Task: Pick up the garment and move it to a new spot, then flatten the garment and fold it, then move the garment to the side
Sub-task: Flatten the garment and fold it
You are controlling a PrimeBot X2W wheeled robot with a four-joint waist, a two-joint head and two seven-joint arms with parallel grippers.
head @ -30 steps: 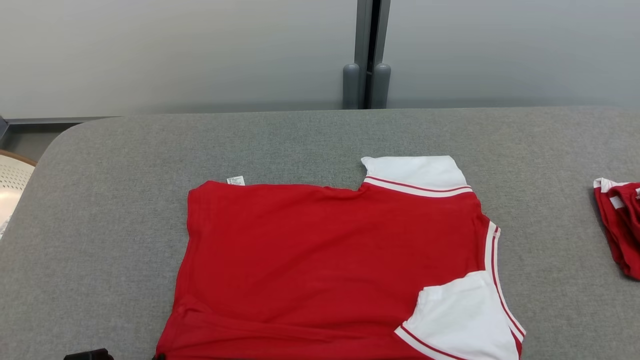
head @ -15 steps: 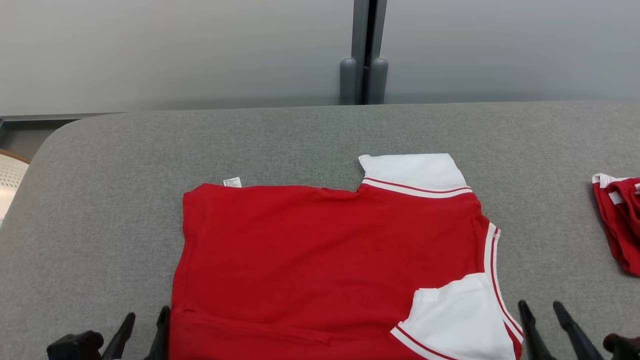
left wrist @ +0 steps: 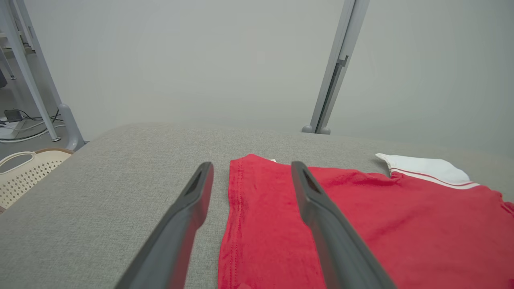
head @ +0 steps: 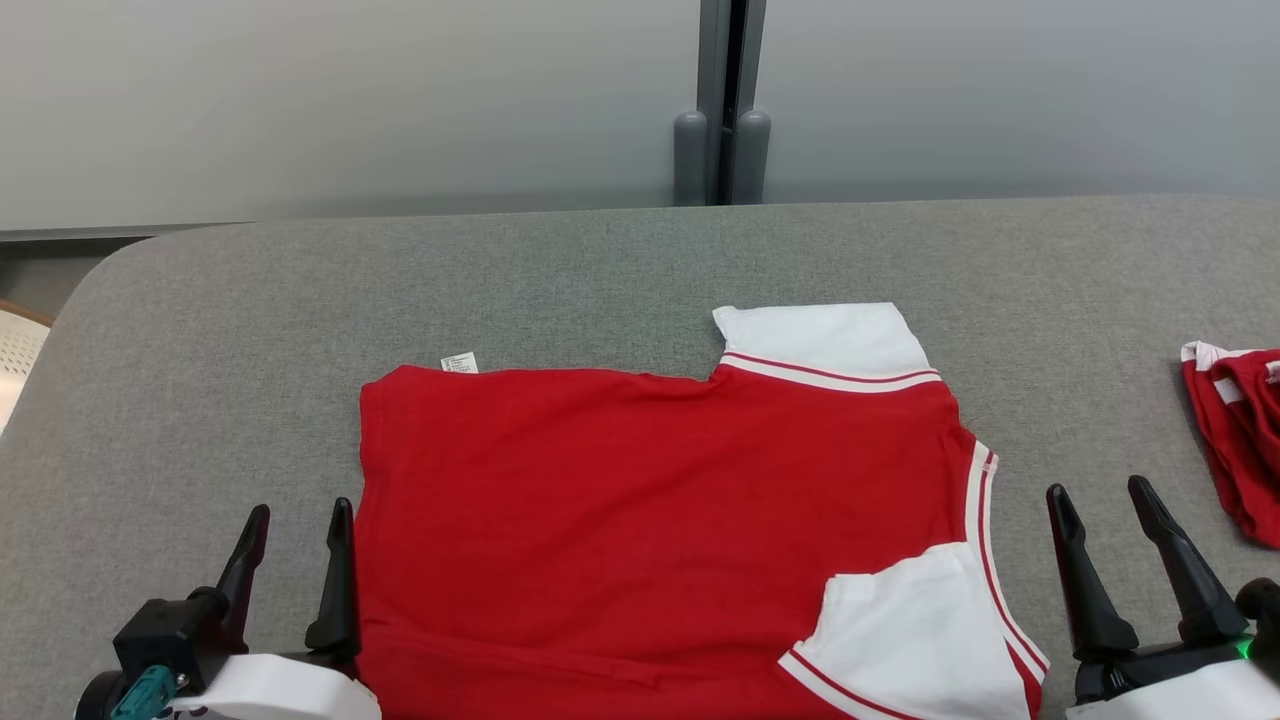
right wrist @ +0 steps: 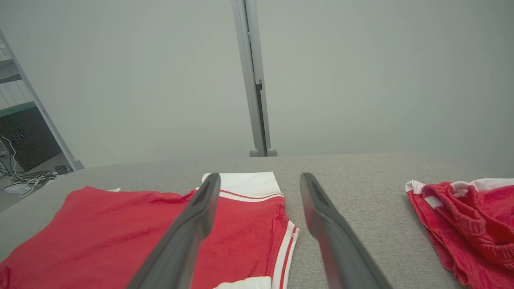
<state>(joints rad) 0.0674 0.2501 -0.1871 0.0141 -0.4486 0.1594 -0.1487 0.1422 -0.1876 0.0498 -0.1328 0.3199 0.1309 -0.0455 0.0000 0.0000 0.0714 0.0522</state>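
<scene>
- Garment (head: pixel 640 520): red with white sleeves, lying flat on the grey worktop (head: pixel 600 270), centred and close to the near edge; its near hem runs off the bottom of the head view.
- One white sleeve (head: pixel 820 340) juts from the far edge; the other (head: pixel 910 630) lies folded onto the red at the near right corner.
- Small white label (head: pixel 459 362) pokes out at the far left corner.
- Left tool (head: pixel 300 508): fingers spread, empty, at the garment's left hem. Wrist view shows one finger over red cloth, the other over bare worktop; both are clear of the cloth.
- Right tool (head: pixel 1097 487): fingers spread, empty, just beside the striped right edge, between garment and bundle.
- Red-and-white bundle (head: pixel 1235 440): crumpled at the worktop's right edge, well apart from the garment.
- Pale basket (head: pixel 15 350) beyond the left corner; grey post (head: pixel 722 100) against the wall behind.
</scene>
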